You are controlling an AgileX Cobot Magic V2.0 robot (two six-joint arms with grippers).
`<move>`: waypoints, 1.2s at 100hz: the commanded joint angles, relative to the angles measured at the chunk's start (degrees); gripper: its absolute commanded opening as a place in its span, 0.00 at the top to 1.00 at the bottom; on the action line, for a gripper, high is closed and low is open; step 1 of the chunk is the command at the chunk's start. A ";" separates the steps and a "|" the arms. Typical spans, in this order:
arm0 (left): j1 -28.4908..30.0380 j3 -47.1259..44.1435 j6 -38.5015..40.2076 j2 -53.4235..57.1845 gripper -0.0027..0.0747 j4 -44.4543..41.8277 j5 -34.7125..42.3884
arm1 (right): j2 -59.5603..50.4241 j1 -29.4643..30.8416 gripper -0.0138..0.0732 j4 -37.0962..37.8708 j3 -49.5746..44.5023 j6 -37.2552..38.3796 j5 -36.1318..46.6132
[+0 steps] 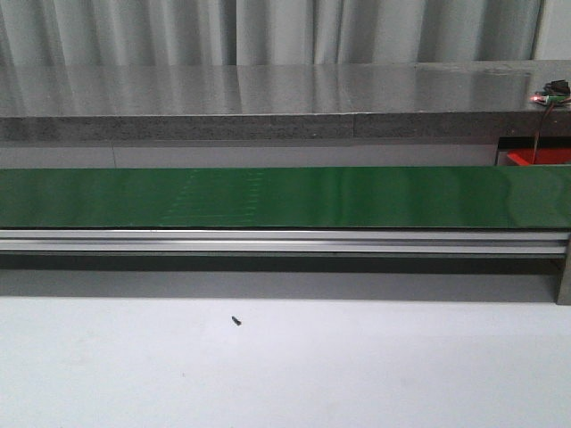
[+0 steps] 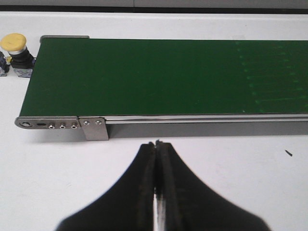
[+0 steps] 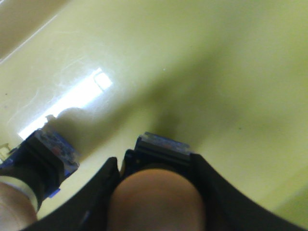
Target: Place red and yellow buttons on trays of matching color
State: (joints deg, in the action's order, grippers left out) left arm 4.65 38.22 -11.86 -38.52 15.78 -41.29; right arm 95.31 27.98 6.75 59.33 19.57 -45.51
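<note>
Rigid, light yellow button [image 3: 154, 197] clamped by right gripper [image 3: 155, 192] over yellow tray [image 3: 216, 72], best held across smooth cap; left gripper [image 2: 157, 159] pressed together, empty, near conveyor belt [image 2: 168, 77].

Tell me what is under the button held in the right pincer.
The yellow tray's floor lies under the held button. A second button rests beside it. The spot directly beneath is covered by the button itself.

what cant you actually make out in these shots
- Front view: both arms are out of frame; the red object at the right edge is cut off.
- Left wrist view: an item beside the yellow button is cropped.
- Right wrist view: the button between the right gripper fingers is blurred, colour uncertain; a second button is cut off.
</note>
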 commanded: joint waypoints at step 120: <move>-0.42 1.42 0.37 0.13 0.99 1.11 3.35 | -15.62 0.97 0.37 -0.86 -0.48 -0.70 -0.07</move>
State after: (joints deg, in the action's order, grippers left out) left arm 4.65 38.22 -11.86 -38.52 15.78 -41.29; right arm 84.44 28.67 5.78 57.64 19.45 -45.66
